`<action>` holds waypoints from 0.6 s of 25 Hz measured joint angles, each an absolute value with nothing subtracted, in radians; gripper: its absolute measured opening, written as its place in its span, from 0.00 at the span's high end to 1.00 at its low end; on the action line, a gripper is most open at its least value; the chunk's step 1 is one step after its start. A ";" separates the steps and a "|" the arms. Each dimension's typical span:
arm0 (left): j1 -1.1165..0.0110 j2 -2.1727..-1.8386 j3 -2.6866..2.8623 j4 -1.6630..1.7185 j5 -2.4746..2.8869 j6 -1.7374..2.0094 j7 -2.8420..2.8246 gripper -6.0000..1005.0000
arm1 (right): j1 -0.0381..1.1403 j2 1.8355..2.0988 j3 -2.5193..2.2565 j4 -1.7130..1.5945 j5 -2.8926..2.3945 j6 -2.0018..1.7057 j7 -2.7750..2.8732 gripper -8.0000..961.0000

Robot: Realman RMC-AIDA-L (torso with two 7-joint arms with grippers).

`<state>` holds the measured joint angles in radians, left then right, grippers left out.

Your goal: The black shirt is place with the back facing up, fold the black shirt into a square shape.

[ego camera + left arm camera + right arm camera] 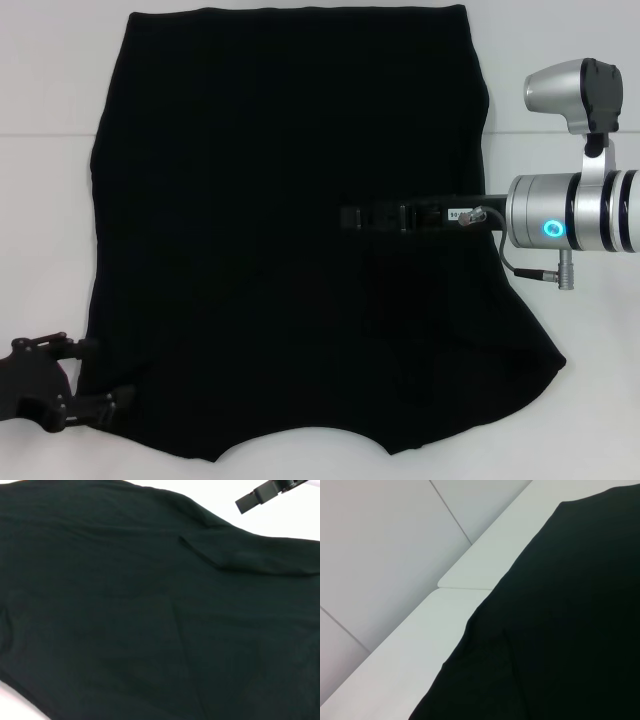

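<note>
Head view shows the left gripper point(95, 375) at the black shirt point(290, 200)'s near corner (jaws wide, apparently to pinch for folding).

Black shirt point(290, 230) covers most of white table point(50, 80). Bare strips at 9, 3 & 6 o'clock. Right gripper point(350, 216) reaches in from 3 o'clock over shirt centre. Left gripper point(95, 375) sits at 7 o'clock corner.
</note>
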<state>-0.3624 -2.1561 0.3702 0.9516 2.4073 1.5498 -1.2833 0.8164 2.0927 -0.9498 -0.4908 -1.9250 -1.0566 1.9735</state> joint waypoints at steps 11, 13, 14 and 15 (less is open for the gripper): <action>-0.372 -2.162 0.395 0.937 2.412 1.465 -1.287 0.28 | 0.817 2.091 -0.948 -0.491 -1.925 -1.057 1.973 0.22; -0.370 -2.162 0.390 0.937 2.408 1.459 -1.286 0.32 | 0.817 2.091 -0.948 -0.491 -1.925 -1.057 1.973 0.22; -0.369 -2.162 0.388 0.938 2.406 1.458 -1.285 0.35 | 0.816 2.091 -0.948 -0.491 -1.925 -1.057 1.974 0.22; -0.369 -2.161 0.387 0.939 2.405 1.458 -1.285 0.37 | 0.816 2.091 -0.948 -0.491 -1.925 -1.057 1.974 0.22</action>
